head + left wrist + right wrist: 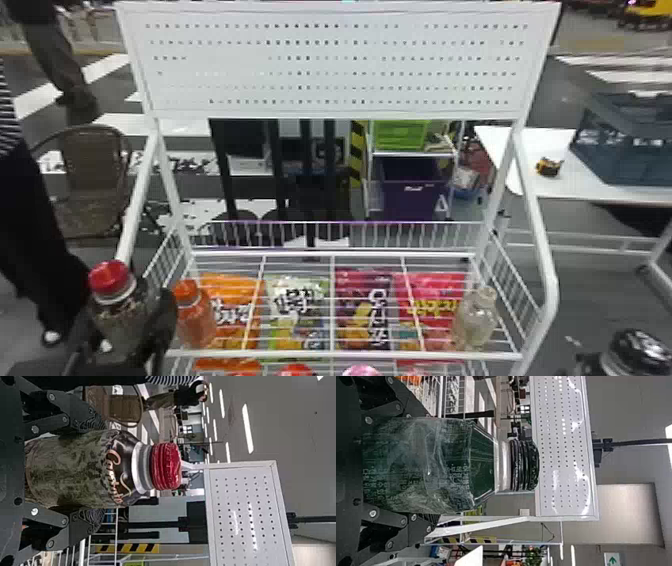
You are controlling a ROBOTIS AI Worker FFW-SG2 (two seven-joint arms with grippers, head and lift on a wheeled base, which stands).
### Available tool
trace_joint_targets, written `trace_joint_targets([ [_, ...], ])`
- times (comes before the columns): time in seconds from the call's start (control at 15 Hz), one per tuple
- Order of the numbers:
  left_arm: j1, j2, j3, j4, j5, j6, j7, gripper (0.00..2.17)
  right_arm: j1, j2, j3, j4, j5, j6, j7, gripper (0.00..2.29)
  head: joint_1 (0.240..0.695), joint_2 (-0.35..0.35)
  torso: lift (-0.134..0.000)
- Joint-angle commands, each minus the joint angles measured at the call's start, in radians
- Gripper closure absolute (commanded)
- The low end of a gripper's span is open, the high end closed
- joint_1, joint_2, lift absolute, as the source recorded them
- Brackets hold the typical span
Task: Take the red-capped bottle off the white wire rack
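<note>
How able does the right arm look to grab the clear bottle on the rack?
Probably not: its gripper is closed around a black-capped bottle, which it would likely have to release before taking the clear bottle.

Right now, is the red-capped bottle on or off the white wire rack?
Off. The red-capped bottle is held in the left gripper, a finger on either side, beyond the left end of the white wire rack.

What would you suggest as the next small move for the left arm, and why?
Probably draw the left gripper back from the white wire rack, without loosening: its fingers clasp the red-capped bottle, which appears outside the rack's left side, near the orange-capped bottle.
</note>
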Motion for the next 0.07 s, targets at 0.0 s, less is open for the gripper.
trace_joint_targets([
  [0.0,0.002,-0.001,0.000,-0.005,0.001,0.000,0.000,2.00,-0.002,0.001,-0.001,-0.001,-0.001,-0.005,0.000,1.22,0.499,0.000,0.000],
])
